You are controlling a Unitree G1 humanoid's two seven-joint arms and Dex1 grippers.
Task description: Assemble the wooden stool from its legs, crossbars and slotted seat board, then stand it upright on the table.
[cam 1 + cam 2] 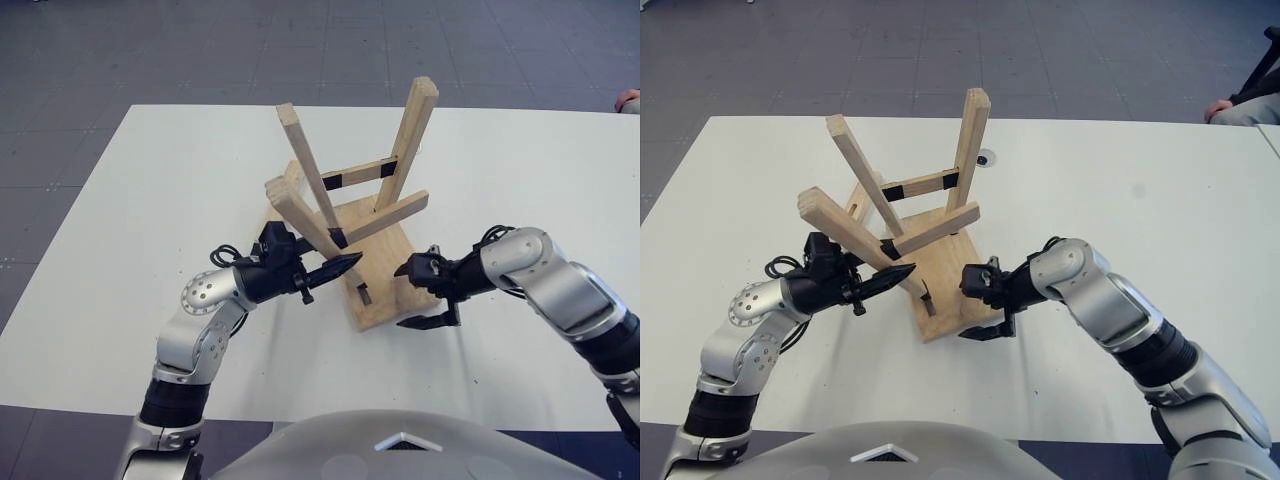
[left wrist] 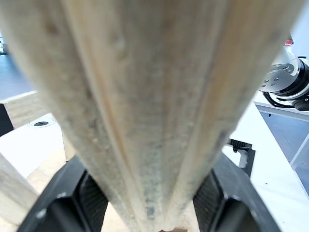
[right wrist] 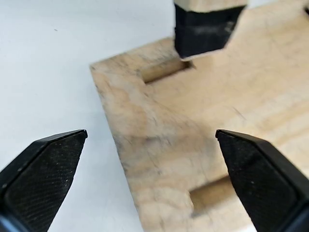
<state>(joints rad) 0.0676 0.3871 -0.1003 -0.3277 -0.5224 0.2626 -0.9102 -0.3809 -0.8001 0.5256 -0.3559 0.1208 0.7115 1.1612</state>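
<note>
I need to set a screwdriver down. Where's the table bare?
Bare: table left of the stool, and the stretch right of the right end effector. Crowded: near middle, where the left end effector grips a leg over the seat board.

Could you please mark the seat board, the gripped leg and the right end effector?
seat board [image 1: 388, 282]: left eye view, bare face.
gripped leg [image 2: 145, 106]: left wrist view, front face.
right end effector [image 3: 150, 132]: right wrist view, between fingertips.
</note>
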